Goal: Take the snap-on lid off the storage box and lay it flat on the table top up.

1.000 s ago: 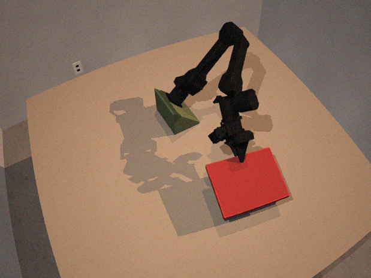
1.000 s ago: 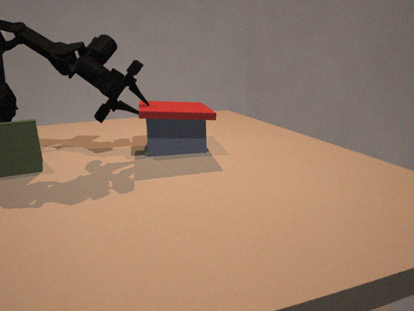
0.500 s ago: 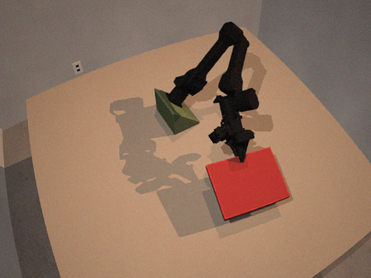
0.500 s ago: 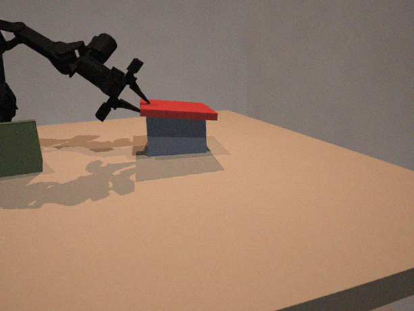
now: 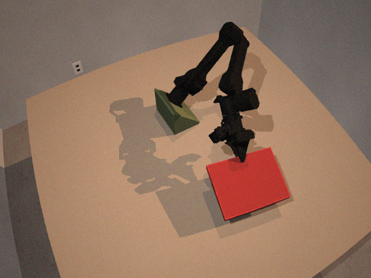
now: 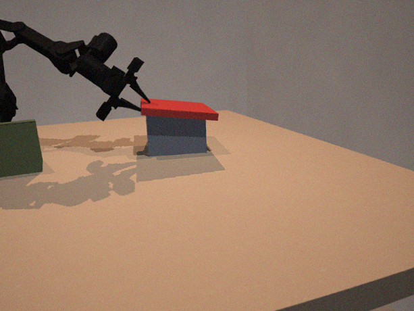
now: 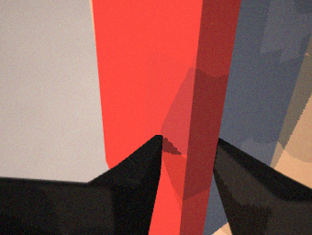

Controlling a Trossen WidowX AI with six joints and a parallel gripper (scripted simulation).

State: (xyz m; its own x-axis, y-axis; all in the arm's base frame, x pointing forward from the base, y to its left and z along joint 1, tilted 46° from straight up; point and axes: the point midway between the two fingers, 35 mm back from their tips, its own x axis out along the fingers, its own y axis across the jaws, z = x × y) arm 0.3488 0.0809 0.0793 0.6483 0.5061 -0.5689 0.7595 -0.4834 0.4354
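Matte black jointed arm (image 5: 230, 67), blocky links, tapered pointed fingers (image 6: 134, 85); markings apparently none.

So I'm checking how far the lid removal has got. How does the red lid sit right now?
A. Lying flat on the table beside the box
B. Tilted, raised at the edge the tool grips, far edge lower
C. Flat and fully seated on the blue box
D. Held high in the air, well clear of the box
B: in the exterior view the lid slopes down from the tool clamped on its raised edge, over the box.
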